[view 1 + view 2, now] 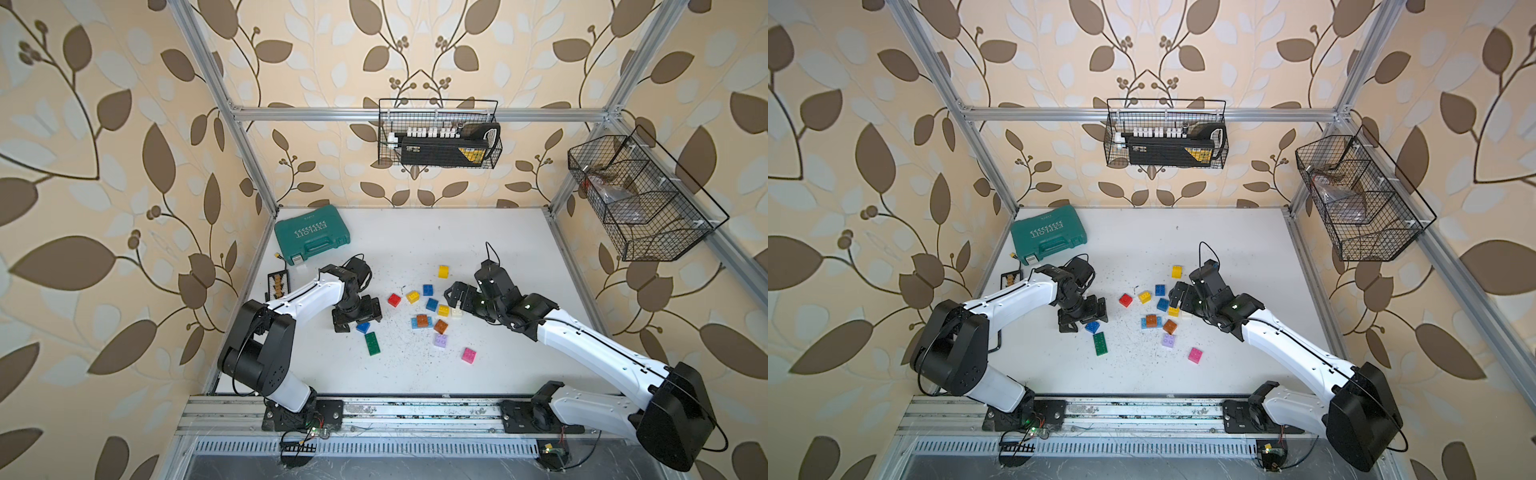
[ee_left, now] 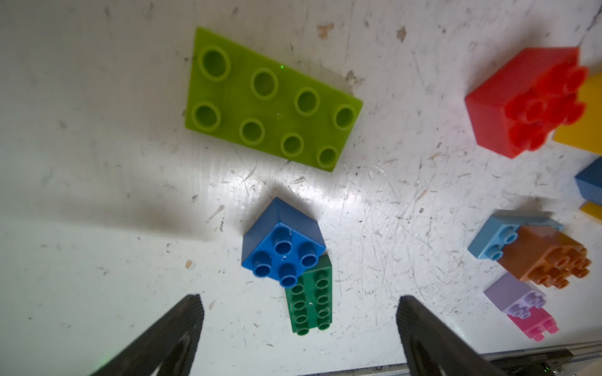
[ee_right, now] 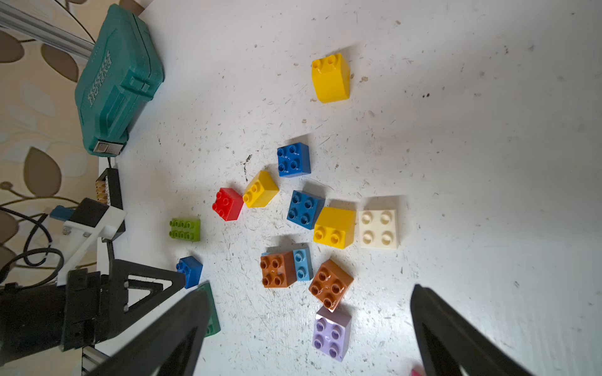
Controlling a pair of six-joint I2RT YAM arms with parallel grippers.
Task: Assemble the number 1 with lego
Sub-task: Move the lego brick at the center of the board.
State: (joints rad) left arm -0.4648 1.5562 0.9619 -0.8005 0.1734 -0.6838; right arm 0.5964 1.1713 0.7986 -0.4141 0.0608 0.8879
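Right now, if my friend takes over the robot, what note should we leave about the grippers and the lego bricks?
Left gripper: open, holding nothing, pointed at a blue brick beside a dark green oblong brick.
Right gripper: open, holding nothing, at the cluster's edge near the white brick.
Lego: scattered on the white table, mostly mid-table; a yellow brick and a pink brick lie apart.
Done: only a brown brick seems to sit on a light blue brick; no number 1 yet.
Left: pick bricks and join them into a 1.

Loose lego bricks on white table, teal case, right gripper spread wide
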